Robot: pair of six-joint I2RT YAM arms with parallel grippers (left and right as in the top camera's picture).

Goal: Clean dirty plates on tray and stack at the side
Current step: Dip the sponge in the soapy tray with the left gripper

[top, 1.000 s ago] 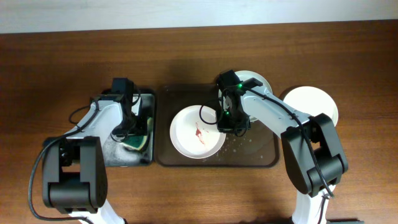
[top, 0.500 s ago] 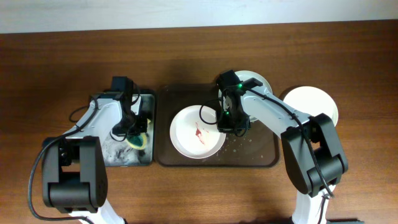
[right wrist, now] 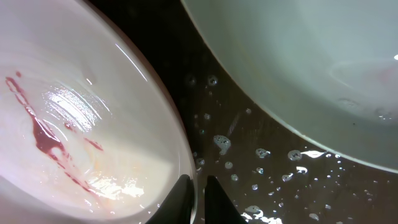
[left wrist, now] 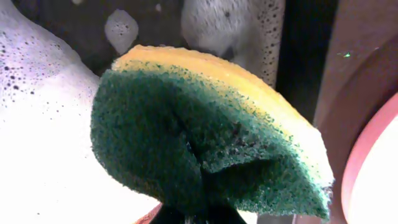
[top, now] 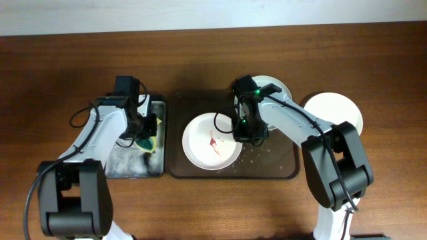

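The left gripper (top: pixel 143 131) pinches a green-and-yellow sponge (left wrist: pixel 205 137) above the foamy black tray (top: pixel 125 168); the right gripper (right wrist: pixel 198 193) pinches the right rim of the red-smeared plate (top: pixel 203 143) on the brown tray (top: pixel 280 170) at the middle of the surface (top: pixel 393 200); a second plate (top: pixel 337 110) sits at the tray's far right corner, and a third lies toward the right edge

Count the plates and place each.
3. A red-smeared plate on the tray; a second plate at the tray's far right corner, partly hidden; a third plate on the table.

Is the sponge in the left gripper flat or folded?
Folded. The left wrist view shows the sponge creased in the middle where the left gripper pinches it shut.
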